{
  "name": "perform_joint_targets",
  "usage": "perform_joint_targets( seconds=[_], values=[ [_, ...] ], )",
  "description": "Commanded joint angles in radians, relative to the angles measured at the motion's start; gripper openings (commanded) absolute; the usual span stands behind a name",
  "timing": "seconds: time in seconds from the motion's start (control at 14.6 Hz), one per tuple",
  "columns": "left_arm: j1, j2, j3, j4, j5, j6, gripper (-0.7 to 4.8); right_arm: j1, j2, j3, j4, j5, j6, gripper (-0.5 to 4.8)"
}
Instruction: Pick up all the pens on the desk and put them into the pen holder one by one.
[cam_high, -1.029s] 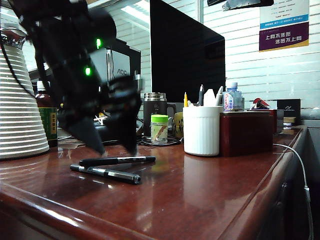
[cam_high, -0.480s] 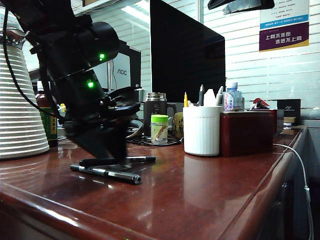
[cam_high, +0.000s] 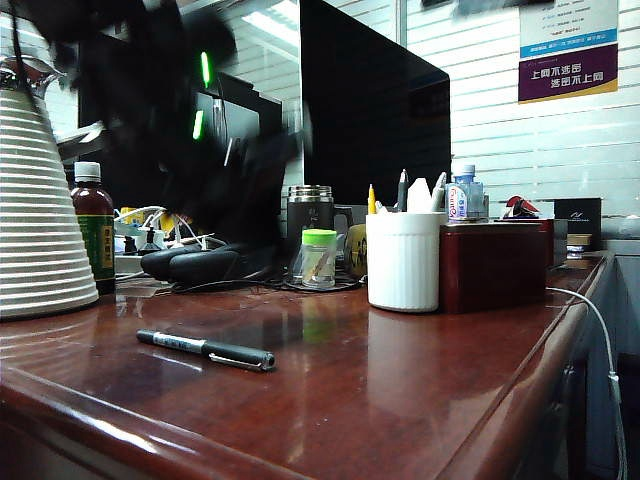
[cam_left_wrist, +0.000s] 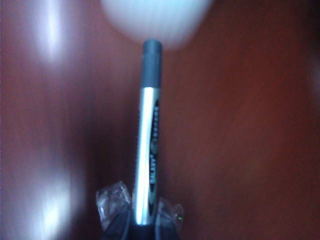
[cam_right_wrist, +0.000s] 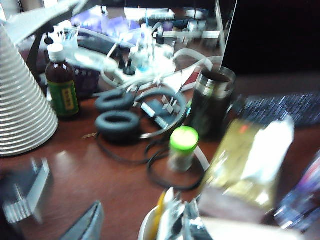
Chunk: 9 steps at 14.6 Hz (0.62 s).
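Left tool (cam_left_wrist: 141, 220) clamps a pen (cam_left_wrist: 148, 150); right tool's (cam_right_wrist: 55, 215) opening unclear.

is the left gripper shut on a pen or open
Shut on a pen: the left gripper has both fingertips pressed against its barrel.

Glossy reddish-brown worktop (cam_high: 420, 390) with a rounded front edge. One slim black pen (cam_high: 206, 350) with a pale band left lying flat near that edge, well apart from the pen holder (cam_high: 403, 261) — a white ribbed cup standing upright farther back, just beside a dark red box, already stuffed with a yellow pencil and other writing things. A second pen (cam_left_wrist: 149, 145), silver barrel with a dark cap, clamped at its lower end between the jaws of the left gripper (cam_left_wrist: 141, 217) — off the wood, cap end toward a blurred white shape.
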<state>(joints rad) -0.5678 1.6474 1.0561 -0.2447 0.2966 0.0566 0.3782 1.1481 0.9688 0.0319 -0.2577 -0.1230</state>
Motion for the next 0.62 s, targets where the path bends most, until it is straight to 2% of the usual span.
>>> perform_joint_targets(
  seconds=[0.07,0.21,0.34,0.41,0.62],
  values=[
    [-0.001,-0.091,0.003,0.254,0.022,-0.135,-0.06,-0.034,-0.068,0.006,0.003,0.035,-0.035,2.10],
    [-0.001,-0.112,0.003,0.523,0.045,-0.220,-0.06,-0.090,-0.134,0.006,-0.030,0.035,-0.035,2.11],
    [-0.002,-0.073,0.000,0.838,0.063,-0.257,-0.06,-0.158,-0.194,0.006,-0.048,0.034,-0.035,2.11],
    [-0.002,-0.035,0.000,0.951,0.063,-0.288,-0.06,-0.194,-0.217,0.006,-0.058,0.028,-0.035,2.11],
    [-0.002,0.161,0.000,1.268,0.040,-0.509,-0.06,-0.303,-0.252,0.002,-0.110,-0.013,-0.035,2.11]
  ],
)
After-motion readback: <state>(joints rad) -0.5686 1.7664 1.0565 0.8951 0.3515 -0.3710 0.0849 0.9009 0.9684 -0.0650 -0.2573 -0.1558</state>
